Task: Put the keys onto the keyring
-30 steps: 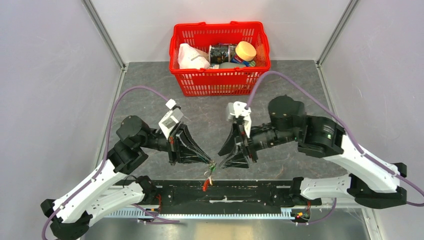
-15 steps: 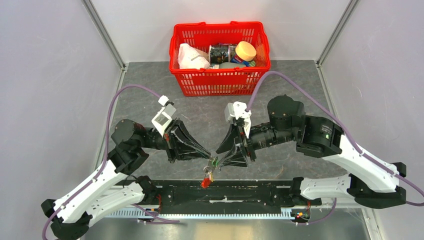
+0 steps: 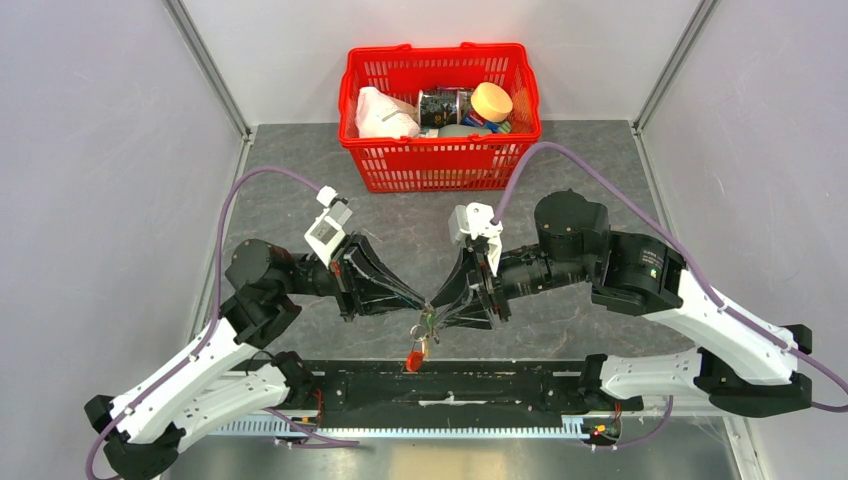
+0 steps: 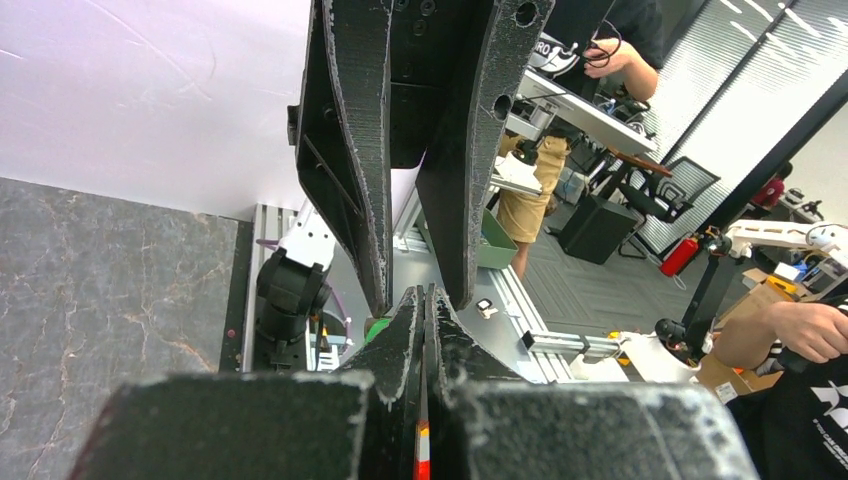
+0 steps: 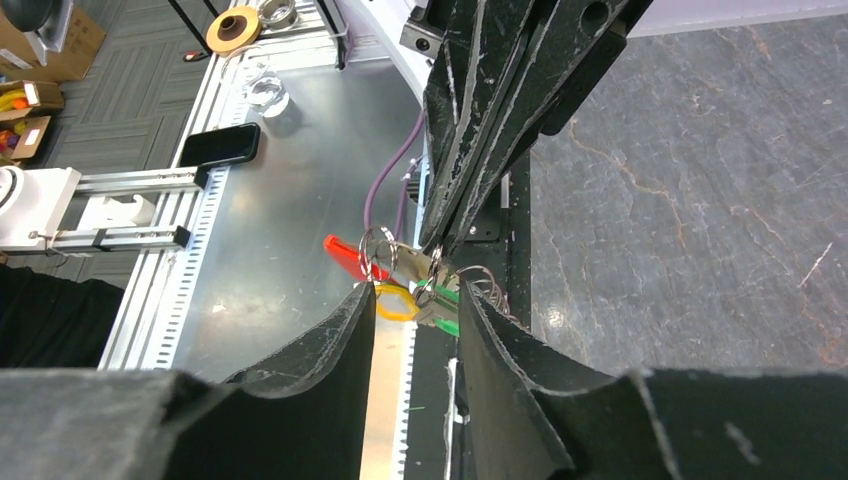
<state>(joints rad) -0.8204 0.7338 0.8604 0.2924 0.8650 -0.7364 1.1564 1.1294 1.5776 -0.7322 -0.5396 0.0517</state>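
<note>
My left gripper (image 3: 422, 308) is shut on the keyring's metal ring (image 5: 385, 250), and the bunch hangs below its tips. The keyring's red loop (image 3: 413, 359) dangles lowest, above the front rail. In the right wrist view the keys (image 5: 440, 300) show a green head, a yellow-rimmed one (image 5: 395, 300) and silvery metal. My right gripper (image 5: 415, 297) is open, one finger on each side of the bunch, tip to tip with the left gripper (image 5: 440, 250). In the left wrist view the left gripper (image 4: 425, 292) is pressed shut, with the right gripper's fingers (image 4: 350, 150) just beyond it.
A red mesh basket (image 3: 440, 165) with several groceries stands at the back centre. A black rail (image 3: 500, 385) runs along the near edge under the bunch. Purple cables arch over both arms. Grey walls close in the left and right sides.
Both grippers have come together over the table's front centre. The right gripper's fingers now straddle the hanging bunch and have narrowed slightly. The left gripper stays shut.
</note>
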